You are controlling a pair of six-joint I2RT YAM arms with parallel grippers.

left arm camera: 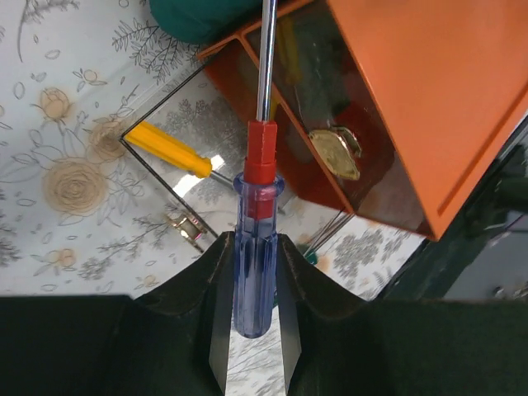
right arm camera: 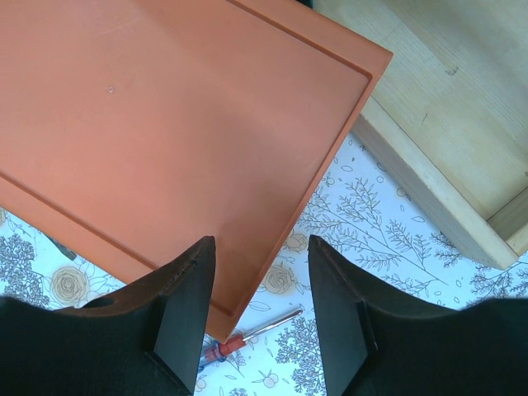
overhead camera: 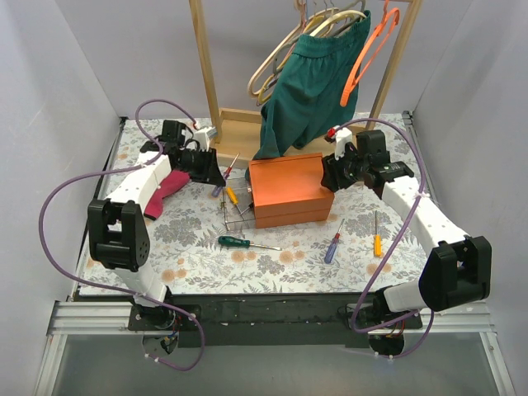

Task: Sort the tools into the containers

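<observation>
The purple-handled screwdriver (left arm camera: 260,165), with a red collar and a thin metal shaft, is clamped in the left gripper (left arm camera: 252,256) above the clear box (left arm camera: 161,186), which holds a yellow screwdriver (left arm camera: 169,150). The orange box (left arm camera: 429,91) stands just beside it with its lid down. The right gripper (right arm camera: 260,289) hovers over its corner, fingers spread and empty.

The left arm (overhead camera: 132,186) rises from its base to a bent elbow and reaches inward. Its gripper (left arm camera: 253,245) is clamped on a screwdriver (left arm camera: 254,280), pinched between both fingers. The right arm (overhead camera: 417,206) mirrors that pose from the other side. Its gripper (right arm camera: 260,256) points downward, its 2 fingers spread apart.
</observation>
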